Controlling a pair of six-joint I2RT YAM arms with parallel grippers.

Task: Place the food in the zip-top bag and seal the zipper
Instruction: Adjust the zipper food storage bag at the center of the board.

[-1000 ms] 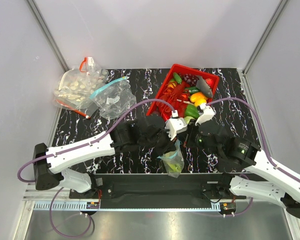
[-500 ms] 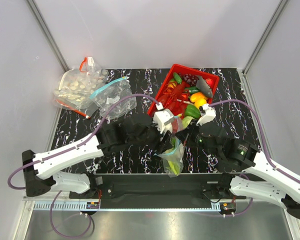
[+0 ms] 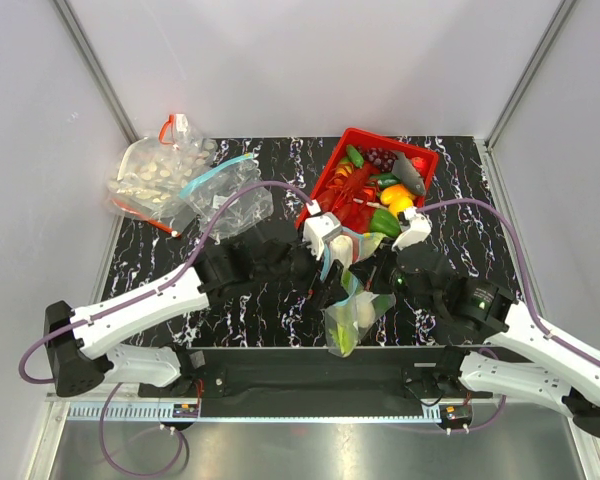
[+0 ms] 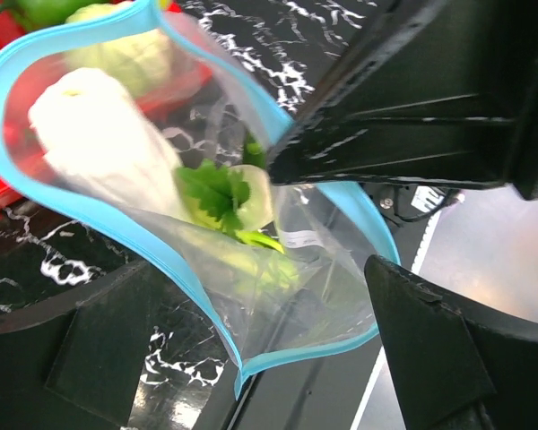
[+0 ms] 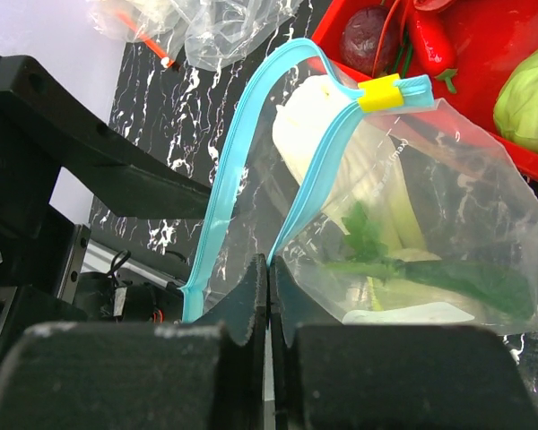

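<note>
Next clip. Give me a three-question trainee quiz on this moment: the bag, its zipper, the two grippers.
1. Fill in: the left gripper has its jaws ____.
2. True or false: the zipper of the zip-top bag is sealed along its whole length.
3. What does the right gripper pinch? A) the bag's edge B) a loose vegetable C) nothing

Key: 1 open; 2 false, the mouth gapes; 3 A.
</note>
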